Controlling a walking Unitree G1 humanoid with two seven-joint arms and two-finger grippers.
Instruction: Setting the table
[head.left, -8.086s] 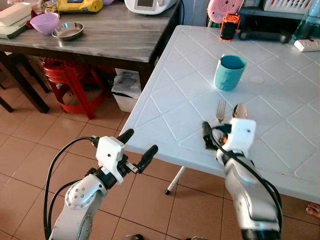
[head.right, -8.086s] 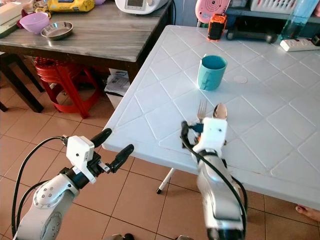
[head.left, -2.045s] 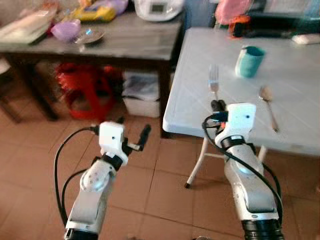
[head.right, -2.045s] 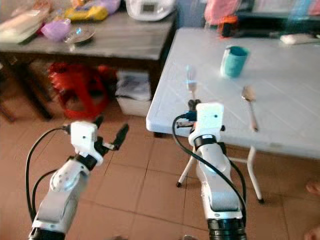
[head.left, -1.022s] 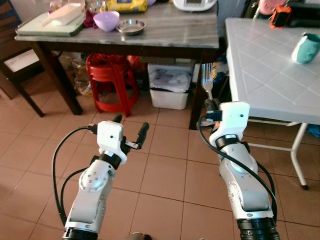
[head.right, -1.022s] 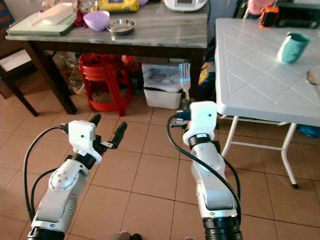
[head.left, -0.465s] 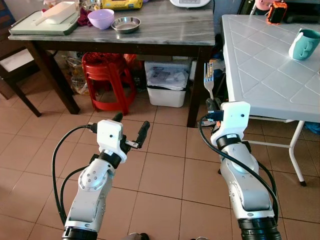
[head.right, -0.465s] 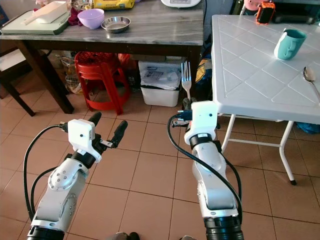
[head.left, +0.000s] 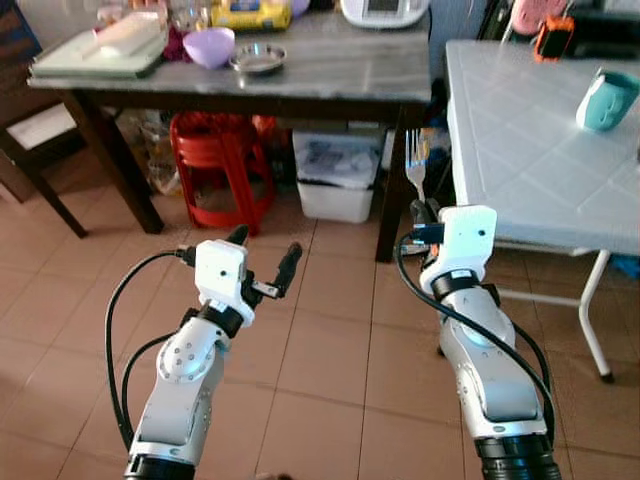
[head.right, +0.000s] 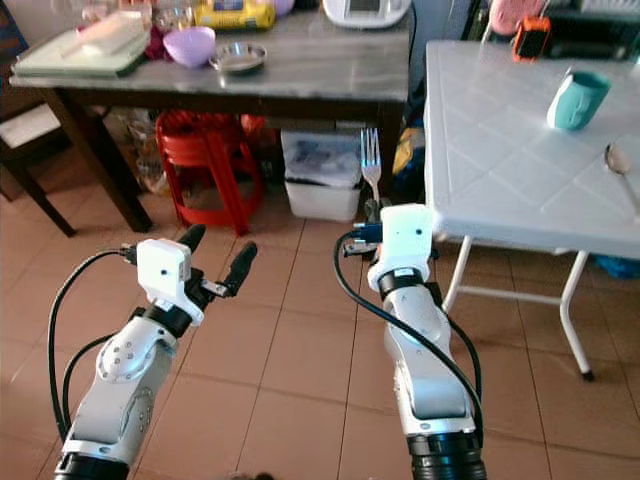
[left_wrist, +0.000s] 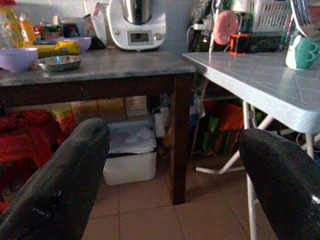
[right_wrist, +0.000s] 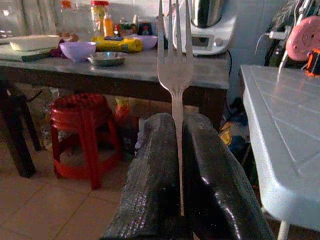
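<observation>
Metal fork (right_wrist: 175, 75) stands tines-up, its handle pinched between the right gripper (head.left: 424, 208) fingers; most of its length sticks out past the tips. Risk: thin handle, probably a shallow pinch, so walking could let it pivot or slip out. Left gripper (head.left: 263, 260) is spread wide, empty. White table (head.left: 520, 160) is off beside the right jaws, teal cup (head.left: 607, 98) on it.

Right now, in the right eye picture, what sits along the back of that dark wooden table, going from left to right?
Pale tray → purple bowl → small metal dish → yellow packet → white appliance.
</observation>
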